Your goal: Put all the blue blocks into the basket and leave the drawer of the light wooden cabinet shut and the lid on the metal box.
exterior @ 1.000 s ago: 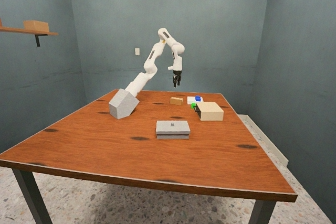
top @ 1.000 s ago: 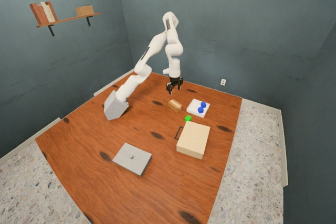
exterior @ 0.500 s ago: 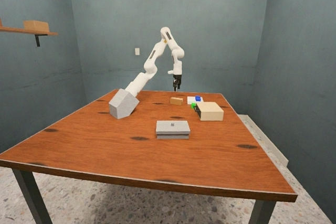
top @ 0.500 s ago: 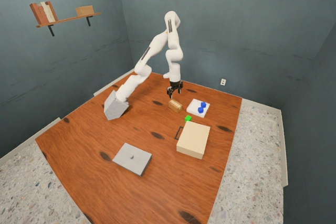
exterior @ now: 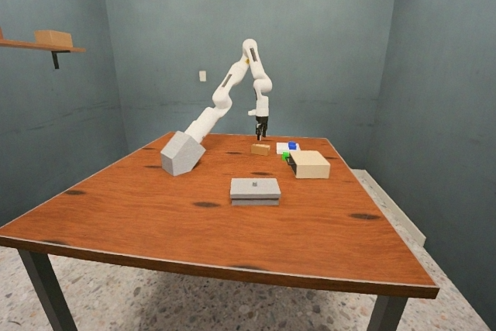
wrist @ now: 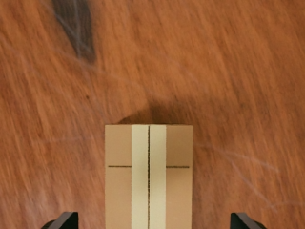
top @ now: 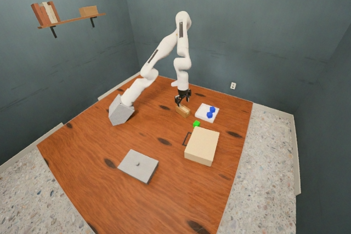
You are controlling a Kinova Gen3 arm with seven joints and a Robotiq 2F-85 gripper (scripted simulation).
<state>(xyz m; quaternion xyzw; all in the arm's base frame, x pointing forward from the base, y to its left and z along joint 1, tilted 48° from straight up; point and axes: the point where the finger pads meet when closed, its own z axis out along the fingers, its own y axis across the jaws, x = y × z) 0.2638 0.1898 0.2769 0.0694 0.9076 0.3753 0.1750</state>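
Brown cardboard makes up the small box (top: 182, 111) (exterior: 260, 149) (wrist: 119, 191), our likely next thing to handle, lying toward the far side of the table (top: 98, 166) (exterior: 168, 231) (wrist: 248, 72). We judge it light and fairly stiff at the edges, but its broad walls could buckle under a hard squeeze. The pale tape along its top may be slick, so we would take the two long sides, low and near the middle, and press gently. It may hide a blue block, inside or beneath, so a level, slow lift suits it.

Our gripper (top: 183, 102) (exterior: 261, 137) (wrist: 154, 220) stands wide and empty just above it, a finger toward each long side.

Right of the box sits the white basket (top: 202, 109) (exterior: 281, 148), where two blue blocks (top: 209, 114) (exterior: 292, 145) show; we cannot tell how deep they rest. Nearer, the green block (top: 196, 124) (exterior: 285, 156) must stay out. It sits beside the light wooden cabinet (top: 202, 143) (exterior: 312, 165), whose drawer looks shut. Nearest us, the metal box (exterior: 255, 201) wears its lid (top: 146, 164) (exterior: 255, 193).
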